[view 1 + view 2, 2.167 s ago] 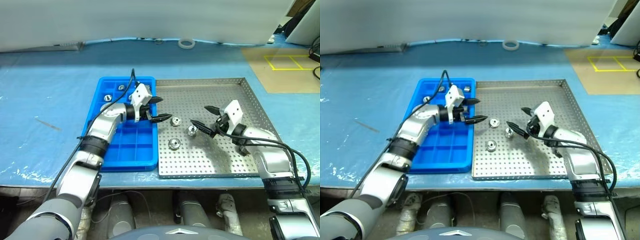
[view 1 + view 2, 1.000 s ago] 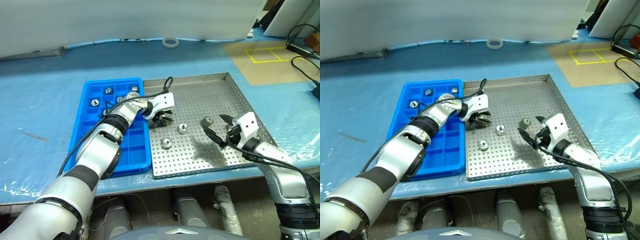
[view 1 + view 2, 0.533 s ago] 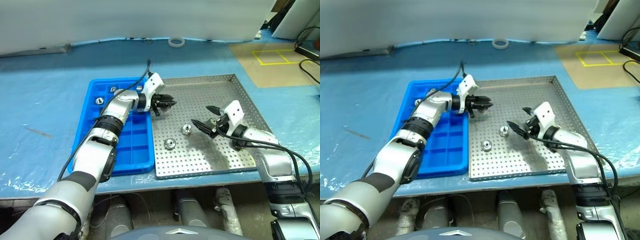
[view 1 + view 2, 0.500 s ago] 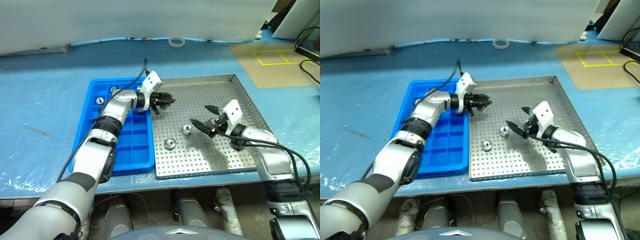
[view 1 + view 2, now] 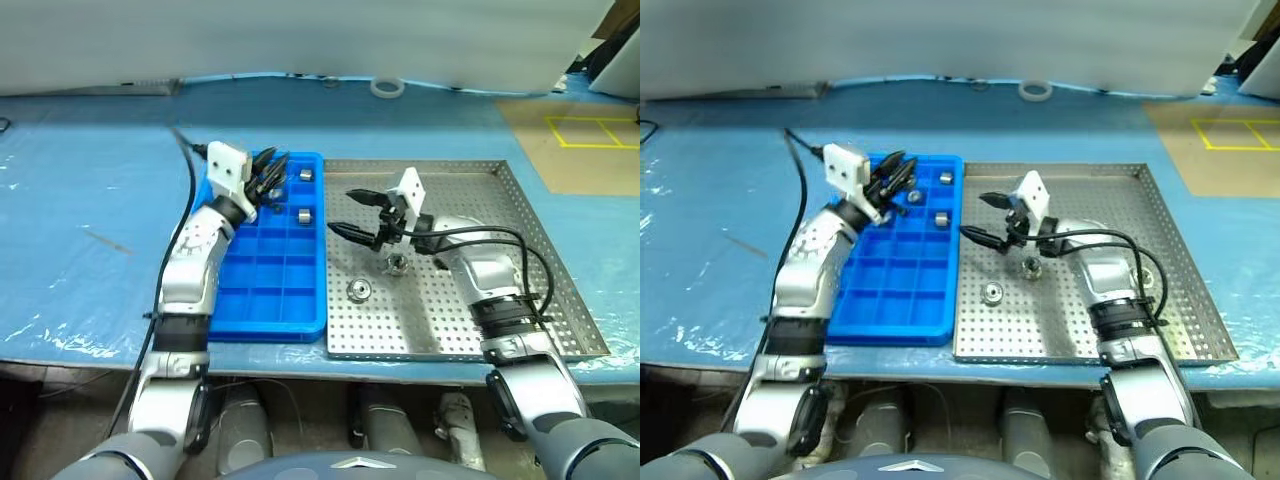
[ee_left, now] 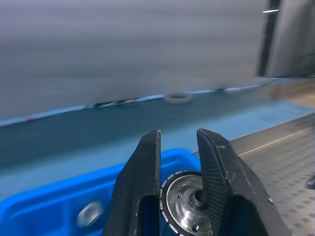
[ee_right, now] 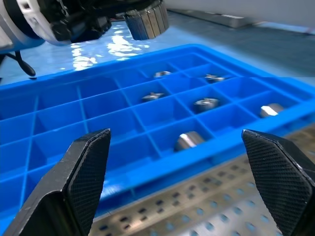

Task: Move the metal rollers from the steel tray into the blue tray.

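Carrying 1 roller [image 6: 189, 205] pinched in the left tool [image 5: 268, 176] over the blue tray [image 5: 262, 300]; next, release it into a free compartment; right tool [image 5: 360, 213] spread.

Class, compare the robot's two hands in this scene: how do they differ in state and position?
The left hand is shut on a metal roller; the right hand is open and empty. The left hand is above the blue tray; the right hand is above the steel tray. Both have two black fingers.
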{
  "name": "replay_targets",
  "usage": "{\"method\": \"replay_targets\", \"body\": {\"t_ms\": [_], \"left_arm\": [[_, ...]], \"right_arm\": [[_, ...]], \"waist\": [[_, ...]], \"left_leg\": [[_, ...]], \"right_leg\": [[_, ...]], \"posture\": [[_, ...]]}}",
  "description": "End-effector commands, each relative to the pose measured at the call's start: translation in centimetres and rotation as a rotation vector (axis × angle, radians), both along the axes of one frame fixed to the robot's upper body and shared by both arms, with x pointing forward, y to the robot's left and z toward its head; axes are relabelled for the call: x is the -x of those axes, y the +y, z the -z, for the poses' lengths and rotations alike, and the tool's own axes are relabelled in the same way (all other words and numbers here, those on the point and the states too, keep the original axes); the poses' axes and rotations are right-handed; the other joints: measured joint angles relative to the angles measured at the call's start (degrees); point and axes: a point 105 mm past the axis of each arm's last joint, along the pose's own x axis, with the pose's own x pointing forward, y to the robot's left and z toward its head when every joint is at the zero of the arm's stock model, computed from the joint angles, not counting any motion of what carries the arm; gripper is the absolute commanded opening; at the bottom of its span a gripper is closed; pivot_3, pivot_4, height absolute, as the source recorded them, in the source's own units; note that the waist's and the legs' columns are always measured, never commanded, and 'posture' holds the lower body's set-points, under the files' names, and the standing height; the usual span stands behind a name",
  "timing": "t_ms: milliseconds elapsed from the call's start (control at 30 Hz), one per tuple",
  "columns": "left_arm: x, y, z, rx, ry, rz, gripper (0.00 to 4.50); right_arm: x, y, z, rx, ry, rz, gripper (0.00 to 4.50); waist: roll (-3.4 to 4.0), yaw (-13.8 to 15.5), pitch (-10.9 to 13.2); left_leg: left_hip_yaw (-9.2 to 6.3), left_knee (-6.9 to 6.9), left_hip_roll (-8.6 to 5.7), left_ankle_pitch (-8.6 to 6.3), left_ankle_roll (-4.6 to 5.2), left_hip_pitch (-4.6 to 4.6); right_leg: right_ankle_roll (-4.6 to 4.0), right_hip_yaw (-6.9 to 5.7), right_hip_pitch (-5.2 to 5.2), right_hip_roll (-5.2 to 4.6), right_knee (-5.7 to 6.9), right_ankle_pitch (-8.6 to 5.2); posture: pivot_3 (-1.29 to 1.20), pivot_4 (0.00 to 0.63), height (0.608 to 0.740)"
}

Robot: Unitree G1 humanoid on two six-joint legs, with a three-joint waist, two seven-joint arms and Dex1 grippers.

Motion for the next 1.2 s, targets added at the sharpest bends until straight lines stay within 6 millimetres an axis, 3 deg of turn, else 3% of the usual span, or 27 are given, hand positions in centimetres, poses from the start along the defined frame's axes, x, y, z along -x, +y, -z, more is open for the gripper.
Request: {"method": "replay_targets", "body": {"t_ms": [33,200,400,700,1000,1200], "left_arm": [[1.0,1.8,-0.7,-0.011,-0.051,-0.172,0.77],[2.0,4.4,1.7,-0.021,0.015,-0.336,0.77],[2.8,6.8,3.1,-0.035,0.070,-0.470,0.77],[3.7,6.9,5.4,-0.022,0.172,-0.481,0.77],[2.7,5.6,5.1,0.017,0.191,-0.374,3.69],[1.0,2.0,1.5,0.050,0.076,-0.073,3.69]], "right_arm": [[0.0,0.6,-0.7,0.003,-0.039,-0.052,4.50],[-0.1,1.1,-0.4,0.005,-0.028,-0.077,4.50],[0.0,1.1,-0.1,0.014,-0.024,-0.084,4.50],[-0.2,0.5,0.0,0.025,-0.030,-0.062,4.50],[0.0,-0.4,0.3,0.031,-0.036,-0.021,4.50],[0.2,-1.6,0.0,0.023,-0.050,0.039,4.50]], "waist": [[0.00,0.75,0.00],[0.00,1.29,0.00],[0.00,1.54,0.00],[0.00,1.89,0.00],[0.00,2.00,0.00],[0.00,1.91,0.00]], "left_leg": [[0.00,0.01,-0.03,0.00,0.00,-0.02],[-0.02,0.02,-0.08,0.00,-0.01,-0.09],[-0.06,0.00,-0.07,0.03,-0.07,-0.12],[-0.06,-0.01,-0.06,0.05,-0.08,-0.28],[-0.06,0.00,-0.07,0.05,-0.10,-0.28],[-0.05,0.02,-0.10,0.08,-0.12,-0.27]], "right_leg": [[0.00,-0.01,-0.01,-0.05,0.00,0.00],[0.01,-0.08,-0.03,-0.15,0.01,0.00],[0.02,-0.12,-0.08,-0.14,0.01,-0.01],[0.02,-0.10,-0.27,-0.12,0.03,0.00],[0.02,-0.08,-0.27,-0.11,0.06,0.00],[0.03,-0.03,-0.28,-0.11,0.10,0.01]], "posture": [[0.09,0.150,0.740],[0.11,0.150,0.740],[0.12,0.150,0.740],[0.09,0.150,0.740],[0.02,0.150,0.740],[-0.07,0.150,0.740]]}}
